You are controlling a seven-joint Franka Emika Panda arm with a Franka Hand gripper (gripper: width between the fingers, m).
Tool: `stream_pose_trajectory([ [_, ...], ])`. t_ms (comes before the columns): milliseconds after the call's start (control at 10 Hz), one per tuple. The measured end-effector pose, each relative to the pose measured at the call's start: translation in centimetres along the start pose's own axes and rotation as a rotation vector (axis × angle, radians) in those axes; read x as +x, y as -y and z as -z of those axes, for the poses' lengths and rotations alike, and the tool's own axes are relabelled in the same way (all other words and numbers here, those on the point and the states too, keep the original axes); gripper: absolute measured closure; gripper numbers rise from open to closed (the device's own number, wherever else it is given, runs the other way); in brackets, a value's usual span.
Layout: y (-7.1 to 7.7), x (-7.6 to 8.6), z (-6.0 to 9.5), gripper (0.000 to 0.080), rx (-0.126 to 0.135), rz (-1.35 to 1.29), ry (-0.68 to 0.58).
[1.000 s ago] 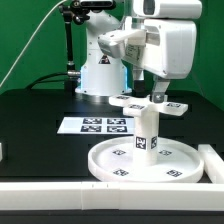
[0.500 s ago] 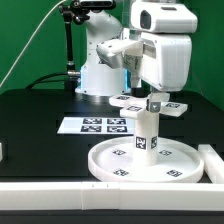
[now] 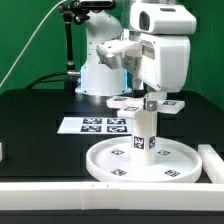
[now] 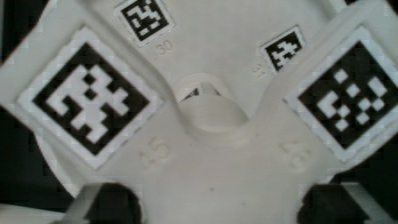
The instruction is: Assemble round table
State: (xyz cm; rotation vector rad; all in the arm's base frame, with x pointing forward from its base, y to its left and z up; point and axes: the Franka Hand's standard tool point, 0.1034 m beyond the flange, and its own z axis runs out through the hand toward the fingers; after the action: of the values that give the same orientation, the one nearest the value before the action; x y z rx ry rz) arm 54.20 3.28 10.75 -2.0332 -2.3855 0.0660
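A: Shifted since a sec ago — arm's white head came down a little, then settled; last half sec it barely moves. White plastic cross-shaped foot piece w/ tag squares [image 3: 147, 103] sits level on top of the short white cylindrical leg [image 3: 144, 133].

B: And the leg?

A: Upright, centre of the large white rimmed round disc [image 3: 145, 160], which lies flat on the black counter [image 3: 40, 110], near the front, just beside the long white border wall [image 3: 60, 184]. Flat white marker board [image 3: 92, 125] lies behind it, apart.

B: Claw?

A: Claw [image 3: 150, 93] is right down at the foot piece's hub. Wrist view shows the foot piece [image 4: 210, 110] with the round disc below it, dark fingertips [image 4: 111, 202] at the edge. They're clamped on it.

B: Meaning for the job?

A: My guess: foot is being seated or screwed onto the leg — late stage, all 3 parts stacked.

B: Any writing?

A: Small molded numbers on the foot piece. Otherwise only black-and-white square tags on the parts and board; no brand, no text.
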Motion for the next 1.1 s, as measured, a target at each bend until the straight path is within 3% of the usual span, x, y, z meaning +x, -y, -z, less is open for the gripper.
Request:
stream_pose_trajectory([
  [100, 0.0, -0.03, 0.0, 0.0356, 0.0, -0.001, 0.0],
  [600, 0.01, 0.19, -0.09, 0.0354, 0.01, -0.653, -0.01],
  [1100, -0.03, 0.12, -0.07, 0.0354, 0.011, -0.975, -0.009],
])
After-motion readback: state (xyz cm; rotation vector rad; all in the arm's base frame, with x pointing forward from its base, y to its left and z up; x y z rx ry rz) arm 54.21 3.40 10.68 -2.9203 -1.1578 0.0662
